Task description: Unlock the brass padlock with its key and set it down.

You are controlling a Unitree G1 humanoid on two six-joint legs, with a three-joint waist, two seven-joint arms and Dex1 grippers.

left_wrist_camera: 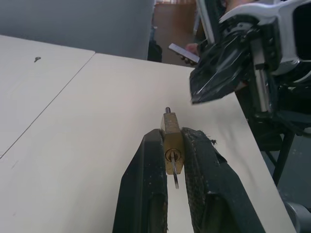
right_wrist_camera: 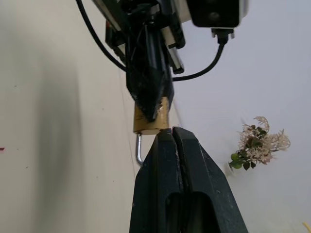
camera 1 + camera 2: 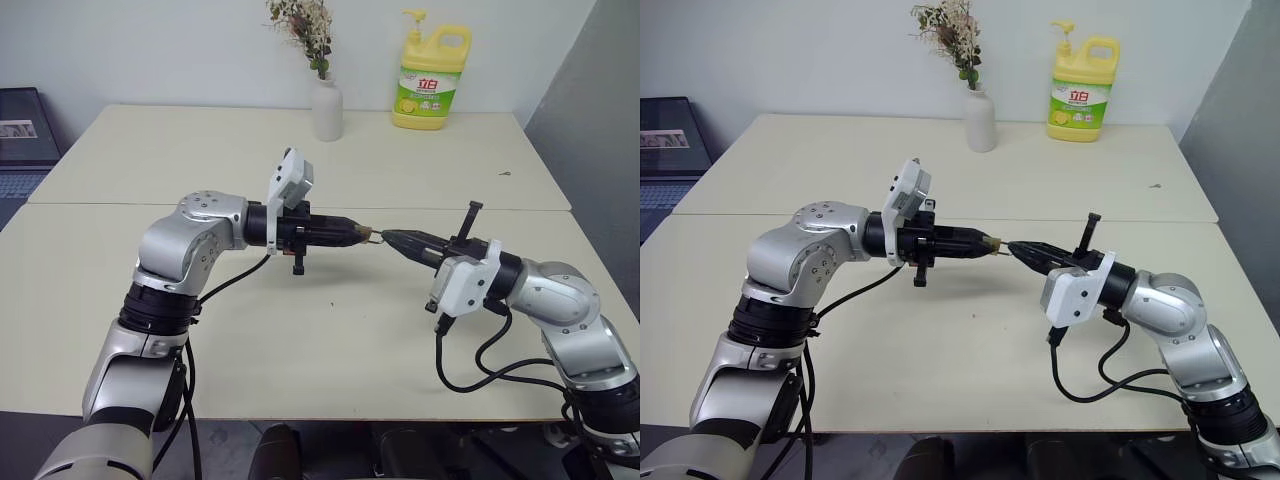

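Observation:
The brass padlock (image 1: pixel 172 141) is pinched between the tips of my left gripper (image 3: pixel 362 233), held level above the table's middle. The thin silvery key (image 1: pixel 175 178) sticks out of its keyhole, on the face turned back toward my left wrist. The shackle (image 2: pixel 139 150) hangs as a thin hook from one side of the body. My right gripper (image 3: pixel 392 240) points at the padlock from the right. Its fingers are pressed together with nothing visible between them, and their tips sit right at the padlock's edge (image 2: pixel 151 122). I cannot tell whether they touch it.
Both hands hover over a cream table (image 3: pixel 300 340) with a seam across its middle. At the far edge stand a white vase of dried flowers (image 3: pixel 327 108) and a yellow dish-soap bottle (image 3: pixel 431 80). A dark laptop (image 3: pixel 25 130) lies off the far left.

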